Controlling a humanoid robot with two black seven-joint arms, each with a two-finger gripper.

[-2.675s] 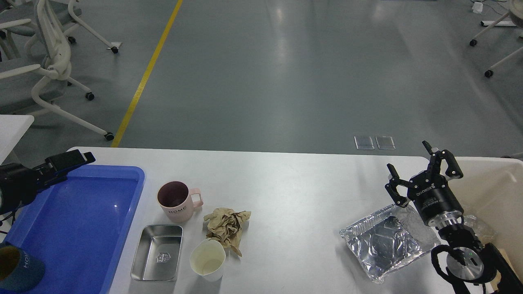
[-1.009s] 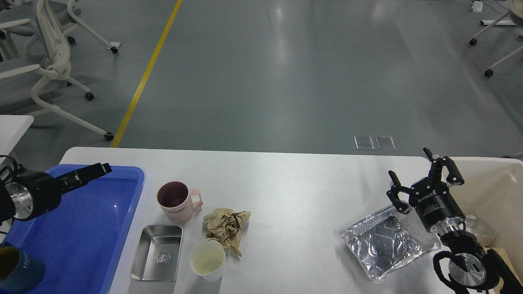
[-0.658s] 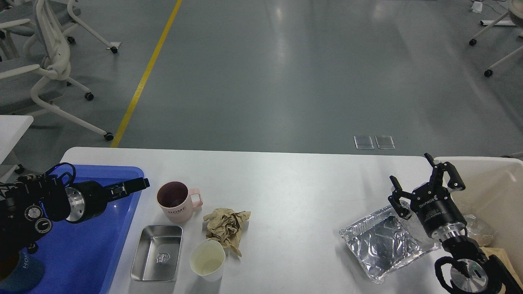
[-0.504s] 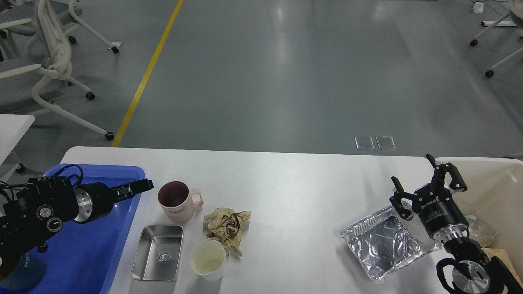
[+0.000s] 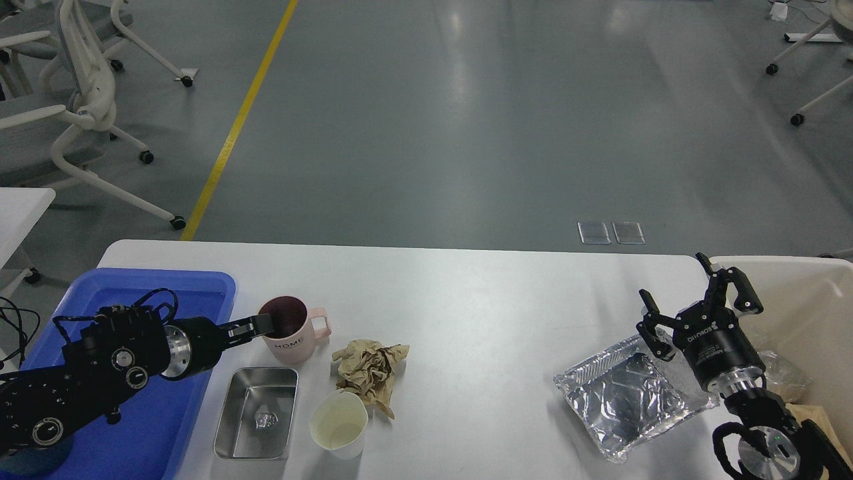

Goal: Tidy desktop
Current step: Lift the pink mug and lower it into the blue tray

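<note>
The white desktop (image 5: 480, 300) carries a pink mug (image 5: 296, 341) marked HOME, crumpled brown paper (image 5: 370, 371), a cream paper cup (image 5: 338, 425), a small steel tray (image 5: 256, 413) and a crumpled foil tray (image 5: 623, 397). My left gripper (image 5: 261, 325) reaches from over the blue tray to the mug's left rim. It is seen edge-on, so its fingers cannot be told apart. My right gripper (image 5: 690, 293) is open and empty, raised over the foil tray's far right corner.
A blue plastic tray (image 5: 140, 420) lies at the left under my left arm. A beige bin (image 5: 800, 300) with clear wrapping inside stands off the right end. Office chairs (image 5: 80, 113) stand on the floor beyond, and a small white table corner (image 5: 23, 207) shows at the left.
My left arm has swung right from over the blue tray, and its gripper tip now sits at the pink mug's rim. My right gripper has drifted slightly down and right, still open.
</note>
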